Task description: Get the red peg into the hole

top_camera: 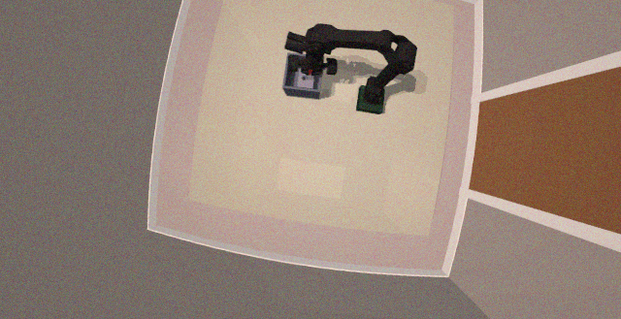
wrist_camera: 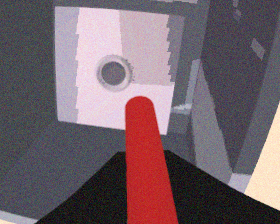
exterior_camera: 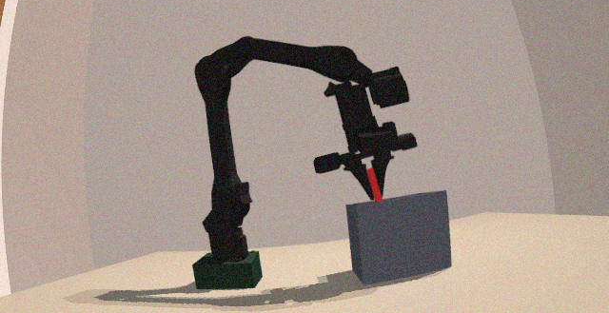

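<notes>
Trouble is waiting in the lean of the red peg [top_camera: 310,72] [exterior_camera: 375,185] [wrist_camera: 143,160]: the claw [exterior_camera: 378,196] [wrist_camera: 143,161] is pinching it at a tilt, its lower end reaching the rim of the box [top_camera: 303,93] [exterior_camera: 402,237] [wrist_camera: 21,165]; in the wrist view the tip is showing off to one side of the hole [top_camera: 304,78] [wrist_camera: 113,73] in the pale plate [top_camera: 310,82] [wrist_camera: 93,107], so pushing straight down now could be landing it on bare plate, and going in slanted could be jamming it, twisting it between the fingers, or knocking a wall
</notes>
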Tool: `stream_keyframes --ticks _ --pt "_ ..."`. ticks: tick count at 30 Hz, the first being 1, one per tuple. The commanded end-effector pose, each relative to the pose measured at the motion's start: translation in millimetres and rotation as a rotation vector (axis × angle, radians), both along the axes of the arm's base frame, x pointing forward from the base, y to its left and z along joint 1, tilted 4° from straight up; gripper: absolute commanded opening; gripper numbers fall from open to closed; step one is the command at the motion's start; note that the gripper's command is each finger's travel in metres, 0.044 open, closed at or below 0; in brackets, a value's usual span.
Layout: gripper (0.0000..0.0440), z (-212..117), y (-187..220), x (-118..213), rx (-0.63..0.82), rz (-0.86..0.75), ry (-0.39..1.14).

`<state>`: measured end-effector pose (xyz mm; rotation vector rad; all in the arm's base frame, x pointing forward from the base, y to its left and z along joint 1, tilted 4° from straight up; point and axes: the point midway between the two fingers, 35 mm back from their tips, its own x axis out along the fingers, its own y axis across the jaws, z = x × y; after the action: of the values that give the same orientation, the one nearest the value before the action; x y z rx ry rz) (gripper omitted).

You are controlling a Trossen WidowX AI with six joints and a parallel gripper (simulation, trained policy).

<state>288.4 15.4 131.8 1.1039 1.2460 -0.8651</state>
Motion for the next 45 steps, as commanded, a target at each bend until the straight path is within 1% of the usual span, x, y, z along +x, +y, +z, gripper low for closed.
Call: stream_keyframes --ticks 1,17,28,30,35,37,40,45 --pt "0.0000 -12.4 0.0 4.3 0.017 0.016 0.016" --pt "0.0000 -46.1 2.0 20.9 0.048 0.066 0.021" --pt "0.0002 -68.0 0.7 26.9 0.029 0.101 0.034" --pt "0.0015 -70.6 -0.4 26.6 0.022 0.105 0.043" --pt "0.0114 -79.2 -2.5 23.9 0.012 0.118 0.072" --pt "0.0141 -80.6 -2.7 23.5 0.014 0.121 0.082" --pt "0.0145 -80.4 -3.5 22.3 0.030 0.116 0.106" --pt "0.0137 -72.7 -3.6 27.4 0.070 0.112 0.120"
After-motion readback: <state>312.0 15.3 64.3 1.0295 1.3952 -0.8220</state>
